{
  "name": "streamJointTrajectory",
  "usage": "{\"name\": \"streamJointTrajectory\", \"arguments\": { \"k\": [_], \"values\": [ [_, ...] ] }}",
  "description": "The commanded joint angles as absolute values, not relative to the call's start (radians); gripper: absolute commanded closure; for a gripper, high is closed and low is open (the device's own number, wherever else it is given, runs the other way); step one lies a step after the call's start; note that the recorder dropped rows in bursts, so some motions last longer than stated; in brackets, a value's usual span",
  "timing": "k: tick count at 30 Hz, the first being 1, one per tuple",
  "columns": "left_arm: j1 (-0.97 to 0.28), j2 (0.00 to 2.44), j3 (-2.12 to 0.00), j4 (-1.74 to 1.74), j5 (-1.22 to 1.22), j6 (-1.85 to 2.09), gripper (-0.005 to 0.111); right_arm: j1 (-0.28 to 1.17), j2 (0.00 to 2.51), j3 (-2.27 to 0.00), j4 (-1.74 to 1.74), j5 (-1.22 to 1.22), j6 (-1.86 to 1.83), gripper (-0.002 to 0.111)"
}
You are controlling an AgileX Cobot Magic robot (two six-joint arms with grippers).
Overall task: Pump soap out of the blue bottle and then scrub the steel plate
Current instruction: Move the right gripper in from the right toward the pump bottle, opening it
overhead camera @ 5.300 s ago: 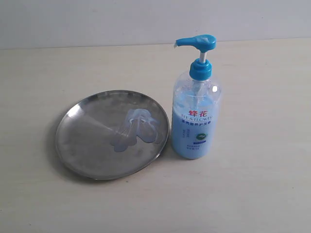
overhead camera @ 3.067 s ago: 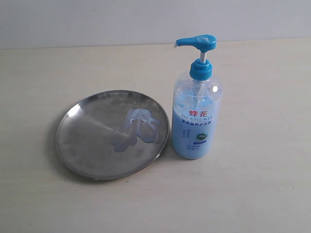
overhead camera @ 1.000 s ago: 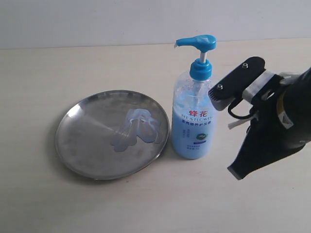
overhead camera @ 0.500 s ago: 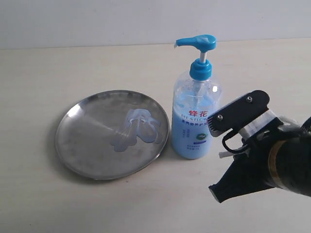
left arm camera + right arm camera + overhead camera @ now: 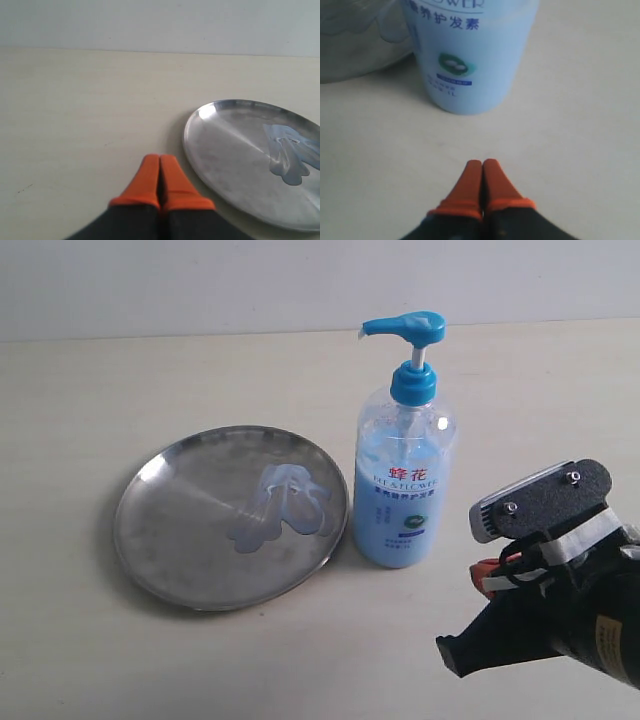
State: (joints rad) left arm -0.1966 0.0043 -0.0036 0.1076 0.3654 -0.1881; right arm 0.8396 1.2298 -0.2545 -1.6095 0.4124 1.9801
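Right gripper [image 5: 482, 162], fingers [image 5: 471, 182] pressed together, has sunk beside the blue bottle [image 5: 403, 485] toward its base, away from the pump head [image 5: 405, 328]; pumping not yet begun.

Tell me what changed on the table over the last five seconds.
The right arm entered from the right beside the tall clear blue-pump bottle, then sank lower in the exterior view; its tool is shut and empty. Nothing was gripped or released. The bottle, the round shiny steel plate and the pale blue soap smears on it stayed put.
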Motion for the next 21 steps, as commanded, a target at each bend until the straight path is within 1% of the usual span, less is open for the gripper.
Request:
{"name": "streamJointTrajectory", "arguments": {
  "k": [1, 6, 7, 8, 10, 11, 16, 21],
  "values": [
    [-0.196, 0.000, 0.000, 0.101, 0.353, -0.183, 0.107, 0.843, 1.222, -0.256, -1.532, 0.432, 1.904, 0.108],
    [-0.196, 0.000, 0.000, 0.101, 0.353, -0.183, 0.107, 0.843, 1.222, -0.340, -0.997, 0.485, 1.327, 0.108],
    [-0.196, 0.000, 0.000, 0.101, 0.353, -0.183, 0.107, 0.843, 1.222, -0.375, -0.838, 0.511, 1.129, 0.108],
    [-0.196, 0.000, 0.000, 0.101, 0.353, -0.183, 0.107, 0.843, 1.222, -0.429, -0.634, 0.596, 0.899, 0.108],
    [-0.196, 0.000, 0.000, 0.101, 0.353, -0.183, 0.107, 0.843, 1.222, -0.499, -0.432, 0.721, 0.651, 0.108],
    [-0.196, 0.000, 0.000, 0.101, 0.353, -0.183, 0.107, 0.843, 1.222, -0.519, -0.340, 0.742, 0.543, 0.108],
    [-0.196, 0.000, 0.000, 0.101, 0.353, -0.183, 0.107, 0.843, 1.222, -0.526, 0.109, 0.615, 0.077, 0.108],
    [-0.196, 0.000, 0.000, 0.101, 0.353, -0.183, 0.107, 0.843, 1.222, -0.509, 0.304, 0.438, -0.102, 0.108]
  ]
}}
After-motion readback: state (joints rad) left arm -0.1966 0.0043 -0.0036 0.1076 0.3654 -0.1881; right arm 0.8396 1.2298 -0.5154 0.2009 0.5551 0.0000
